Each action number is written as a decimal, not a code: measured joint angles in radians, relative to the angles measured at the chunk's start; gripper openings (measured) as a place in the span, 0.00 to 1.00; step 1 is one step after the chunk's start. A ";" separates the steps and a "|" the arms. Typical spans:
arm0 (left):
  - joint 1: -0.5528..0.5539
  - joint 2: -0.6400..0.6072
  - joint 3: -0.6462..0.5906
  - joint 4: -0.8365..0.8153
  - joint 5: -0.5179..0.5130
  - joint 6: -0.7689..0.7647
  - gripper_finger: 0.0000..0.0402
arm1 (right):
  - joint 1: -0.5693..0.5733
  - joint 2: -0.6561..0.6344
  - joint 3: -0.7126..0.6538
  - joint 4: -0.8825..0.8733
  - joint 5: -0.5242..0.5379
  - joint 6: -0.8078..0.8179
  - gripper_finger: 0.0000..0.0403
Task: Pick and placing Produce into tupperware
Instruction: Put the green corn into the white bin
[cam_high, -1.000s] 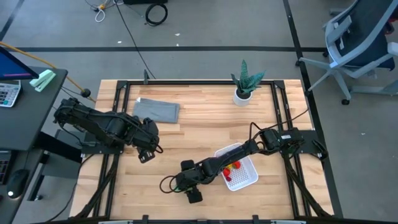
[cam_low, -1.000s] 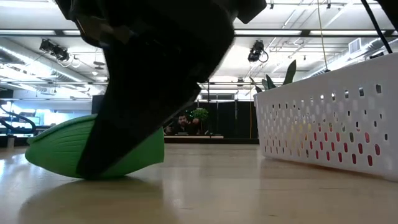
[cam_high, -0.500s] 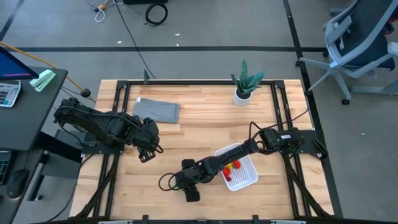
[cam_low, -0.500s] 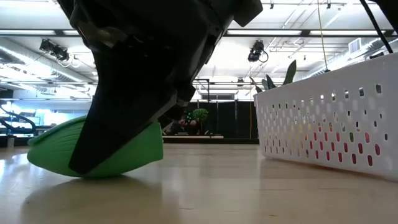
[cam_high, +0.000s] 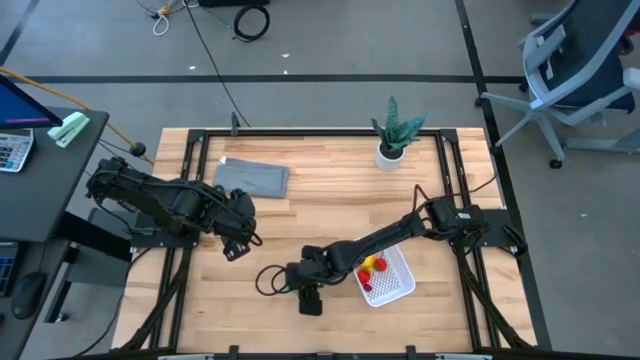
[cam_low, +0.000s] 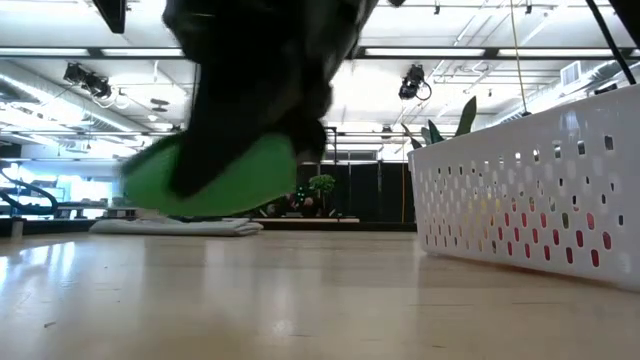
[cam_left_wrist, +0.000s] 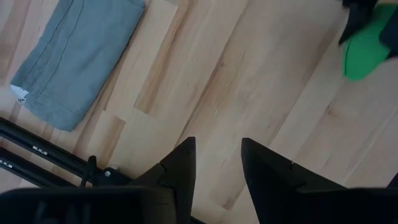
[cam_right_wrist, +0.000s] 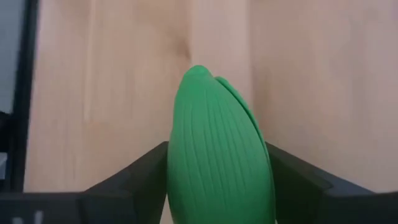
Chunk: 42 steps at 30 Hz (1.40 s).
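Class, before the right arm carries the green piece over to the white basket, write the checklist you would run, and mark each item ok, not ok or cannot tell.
1. The right gripper is shut on the green oval piece, a finger on each side: ok.
2. The piece is lifted off the table; the low view shows a gap under it: ok.
3. The white basket has room; red and yellow pieces fill only part: ok.
4. The left gripper, open, waits near the grey cloth, out of the path: ok.
5. Grip firm enough for the carry: cannot tell.

High view looks straight down; low view sits at tabletop level; both share the white basket (cam_high: 386, 277).
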 joint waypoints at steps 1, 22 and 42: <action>0.000 0.000 0.000 0.000 0.000 0.000 0.34 | -0.004 -0.016 0.000 -0.040 0.000 0.006 0.59; 0.002 0.000 0.000 0.073 -0.016 0.001 0.36 | 0.052 -0.386 0.001 -0.892 0.173 0.432 0.58; 0.002 0.000 0.000 0.120 -0.061 0.000 0.36 | 0.203 -0.403 -0.434 -0.638 -0.128 0.882 0.58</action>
